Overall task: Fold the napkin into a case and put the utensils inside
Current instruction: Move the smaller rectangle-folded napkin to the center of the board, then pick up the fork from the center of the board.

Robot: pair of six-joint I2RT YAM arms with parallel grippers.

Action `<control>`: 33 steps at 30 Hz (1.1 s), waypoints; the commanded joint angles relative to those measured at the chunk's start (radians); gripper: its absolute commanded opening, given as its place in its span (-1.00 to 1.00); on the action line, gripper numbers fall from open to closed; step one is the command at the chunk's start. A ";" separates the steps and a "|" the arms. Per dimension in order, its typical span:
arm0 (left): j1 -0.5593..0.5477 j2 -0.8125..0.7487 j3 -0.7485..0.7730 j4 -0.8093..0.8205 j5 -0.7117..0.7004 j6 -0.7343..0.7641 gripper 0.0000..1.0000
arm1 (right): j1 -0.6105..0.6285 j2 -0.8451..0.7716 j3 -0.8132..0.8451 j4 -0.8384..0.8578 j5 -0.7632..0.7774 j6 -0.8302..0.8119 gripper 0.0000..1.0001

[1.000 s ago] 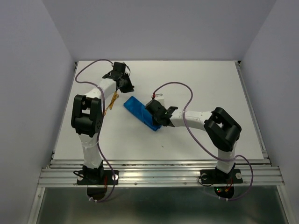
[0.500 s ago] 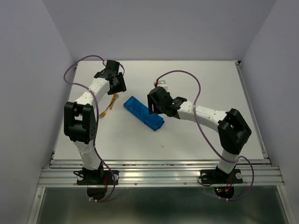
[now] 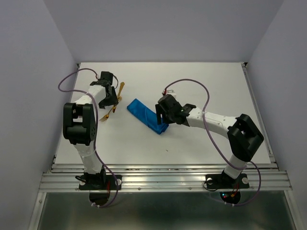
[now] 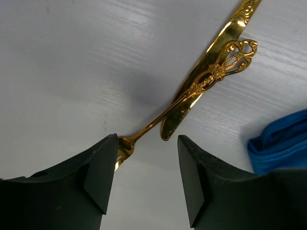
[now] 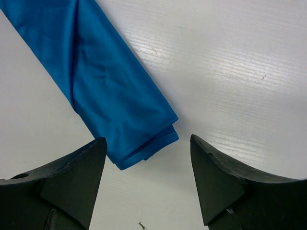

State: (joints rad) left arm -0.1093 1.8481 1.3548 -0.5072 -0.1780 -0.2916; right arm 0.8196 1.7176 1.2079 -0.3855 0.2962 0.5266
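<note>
The napkin [image 3: 146,116] lies folded into a narrow bright blue strip, the case, slanting across the table's middle. In the right wrist view its layered end [image 5: 144,143] shows between and below my open right gripper [image 5: 147,163], which grips nothing. From above, the right gripper [image 3: 162,111] hangs over that right end. The utensils are a golden knife [image 4: 211,62] and a fork with an ornate handle [image 4: 230,55], crossed on the table left of the napkin [image 4: 283,141]. My left gripper [image 4: 146,163] stands open beside them, the fork's head [image 4: 122,151] at its left finger. From above, the left gripper [image 3: 109,96] covers part of the utensils [image 3: 120,89].
The white table [image 3: 201,81] is walled by pale panels at left, back and right. A metal rail [image 3: 163,177] runs along the near edge by the arm bases. Purple cables loop over both arms. A small dark speck [image 5: 142,224] lies near the napkin's end.
Both grippers have opened. The right one let go of the napkin's end and drew back slightly. The left arm swung leftward, and the utensils now lie beside its fingers.
</note>
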 commanded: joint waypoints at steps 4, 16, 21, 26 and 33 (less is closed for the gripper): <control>0.026 0.086 0.024 0.018 -0.034 0.029 0.14 | 0.004 -0.043 -0.019 -0.003 -0.040 0.007 0.51; 0.042 0.105 -0.040 0.055 -0.002 0.011 -0.59 | 0.004 -0.055 -0.033 -0.027 -0.045 0.001 0.53; 0.042 0.008 -0.129 0.061 0.012 -0.014 -0.79 | 0.004 -0.044 -0.008 -0.050 -0.046 0.001 0.53; 0.040 -0.123 -0.233 0.056 0.072 -0.050 -1.00 | 0.004 -0.032 0.022 -0.069 -0.049 -0.007 0.53; 0.004 -0.320 -0.388 0.041 0.121 -0.168 -1.00 | 0.004 -0.015 0.044 -0.078 -0.035 -0.005 0.65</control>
State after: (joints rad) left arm -0.0799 1.6482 1.0245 -0.4343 -0.0856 -0.3794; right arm 0.8196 1.7084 1.1988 -0.4500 0.2504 0.5240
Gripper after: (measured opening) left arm 0.146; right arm 0.804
